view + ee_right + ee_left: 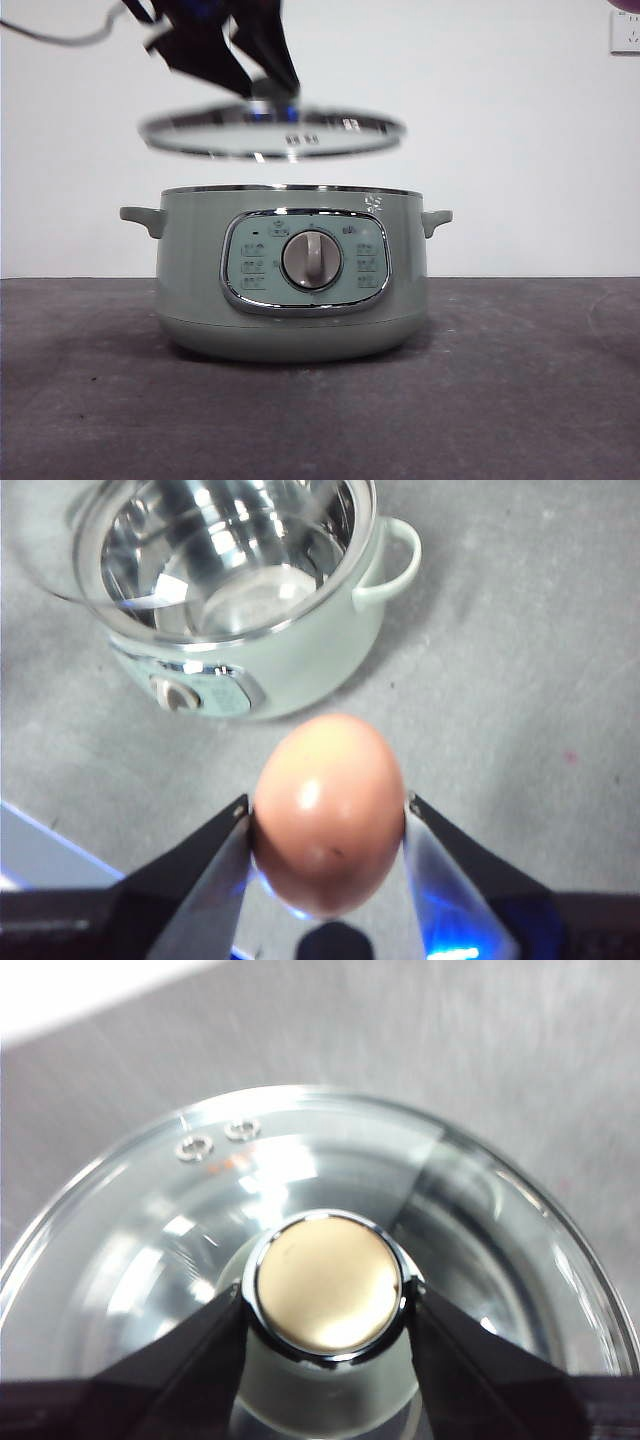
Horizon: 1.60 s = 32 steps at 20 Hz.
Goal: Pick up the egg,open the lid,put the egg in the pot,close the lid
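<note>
The sage-green pot (290,275) stands on the table, open, its dial facing the front camera. It also shows in the right wrist view (250,600) with a shiny steel inside. My left gripper (262,85) is shut on the knob (328,1285) of the glass lid (270,132) and holds the lid in the air a little above the pot, slightly tilted. In the left wrist view the lid (150,1250) fills the frame, with two vent holes. My right gripper (325,815) is shut on the brown-orange egg (328,810), held high, off to the side of the pot.
The dark grey table (520,380) runs under the pot. A white wall stands behind, with a wall socket (625,32) at the top right. A cable (60,38) hangs at the top left.
</note>
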{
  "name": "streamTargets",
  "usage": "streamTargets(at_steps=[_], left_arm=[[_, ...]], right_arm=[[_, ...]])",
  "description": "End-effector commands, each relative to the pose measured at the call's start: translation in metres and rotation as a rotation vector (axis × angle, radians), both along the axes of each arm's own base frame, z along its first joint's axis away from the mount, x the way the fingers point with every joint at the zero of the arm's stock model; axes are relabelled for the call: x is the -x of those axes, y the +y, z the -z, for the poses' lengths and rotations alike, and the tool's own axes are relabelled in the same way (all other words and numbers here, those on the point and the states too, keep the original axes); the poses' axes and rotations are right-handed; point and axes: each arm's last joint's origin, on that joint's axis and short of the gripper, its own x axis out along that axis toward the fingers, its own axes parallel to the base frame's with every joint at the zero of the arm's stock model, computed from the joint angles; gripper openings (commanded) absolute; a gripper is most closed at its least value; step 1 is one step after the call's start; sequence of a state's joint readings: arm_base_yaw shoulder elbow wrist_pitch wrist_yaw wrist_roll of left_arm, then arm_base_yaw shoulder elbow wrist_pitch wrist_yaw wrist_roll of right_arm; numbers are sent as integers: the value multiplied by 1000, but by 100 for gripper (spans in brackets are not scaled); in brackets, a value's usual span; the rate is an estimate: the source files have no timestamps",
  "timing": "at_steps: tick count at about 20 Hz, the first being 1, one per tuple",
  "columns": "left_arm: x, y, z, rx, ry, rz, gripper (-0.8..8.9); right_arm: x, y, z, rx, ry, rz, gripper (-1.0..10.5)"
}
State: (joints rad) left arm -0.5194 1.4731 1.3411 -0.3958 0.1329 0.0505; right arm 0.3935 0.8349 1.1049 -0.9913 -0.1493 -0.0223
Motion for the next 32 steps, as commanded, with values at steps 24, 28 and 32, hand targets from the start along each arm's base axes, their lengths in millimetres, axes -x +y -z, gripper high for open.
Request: streamTargets(at_steps=[24, 28, 32], left_arm=[[198, 115, -103, 125, -215, -63, -8], [197, 115, -105, 134, -231, -62, -8], [197, 115, -105, 136, -232, -60, -8]], right_arm=[[-225, 208, 102, 153, 24, -296, -18], [-232, 217, 134, 211, 74, -289, -18], [-232, 218, 154, 266, 145, -287, -17]])
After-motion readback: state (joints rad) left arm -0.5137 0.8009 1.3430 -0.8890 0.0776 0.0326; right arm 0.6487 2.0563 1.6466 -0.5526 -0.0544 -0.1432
